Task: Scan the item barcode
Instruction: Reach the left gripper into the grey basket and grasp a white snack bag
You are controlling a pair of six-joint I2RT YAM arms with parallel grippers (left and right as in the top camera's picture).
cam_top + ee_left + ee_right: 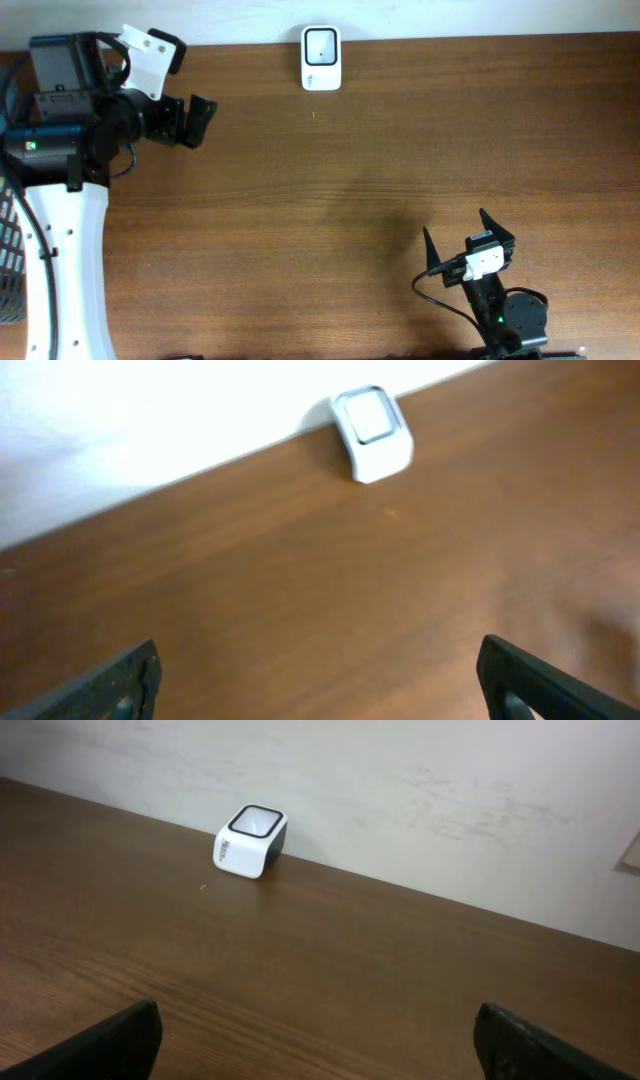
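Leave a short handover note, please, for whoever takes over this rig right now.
Left gripper: open, holding nothing, near the table's far left corner.
Right gripper: open, holding nothing, at the near right side.
Things: the white scanner stands at the far edge of the table, against the wall, window facing up. No item with a barcode shows in any view.
Done: nothing that the pictures show; neither arm touches anything.
Left: find or be given the item, pick it up, present its barcode to the scanner.
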